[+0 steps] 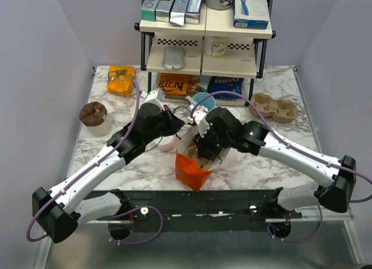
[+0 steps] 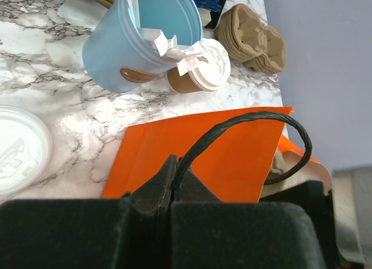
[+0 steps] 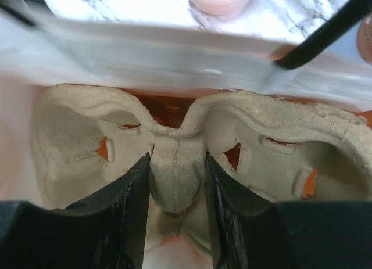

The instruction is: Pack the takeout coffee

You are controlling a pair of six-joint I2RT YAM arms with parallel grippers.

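Near the front edge of the counter [image 1: 87,146] the orange bag [image 1: 190,172] stands open. The left claw [image 2: 174,175] is pinched tight on its black handle [image 2: 256,115], and the right claw [image 3: 177,205], half spread, grips the middle ridge of the pulp carrier [image 3: 279,135] inside, a sight only the right wrist view gives. Farther back, the takeout coffee [image 2: 200,68] stands upright and lidded just beside the blue cup [image 2: 116,54], plain only in the left wrist view, so I judge the drink is not yet packed.
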